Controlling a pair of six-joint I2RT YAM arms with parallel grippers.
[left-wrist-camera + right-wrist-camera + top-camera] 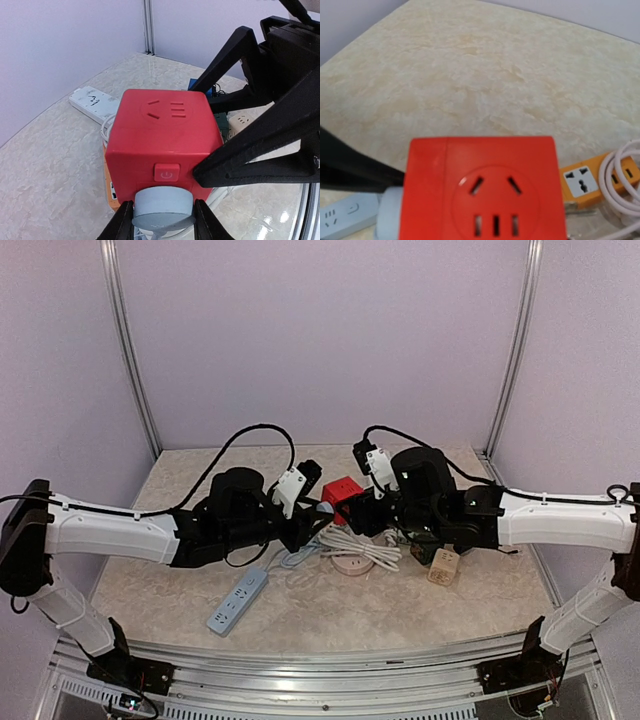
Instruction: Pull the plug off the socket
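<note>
A red cube socket is held up off the table between the two arms. A round grey-blue plug sits in the face below its power button. My left gripper is shut on the plug, one black finger pressed to each side. The right gripper is shut on the socket, and its black fingers reach in from the right along the cube's sides. In the right wrist view the socket fills the bottom and hides that gripper's own fingers, and the plug shows at its left.
A pale blue power strip lies near the front left. A coiled white cable and an orange power strip lie under the socket. A beige cube adapter sits to the right. Purple walls enclose the table.
</note>
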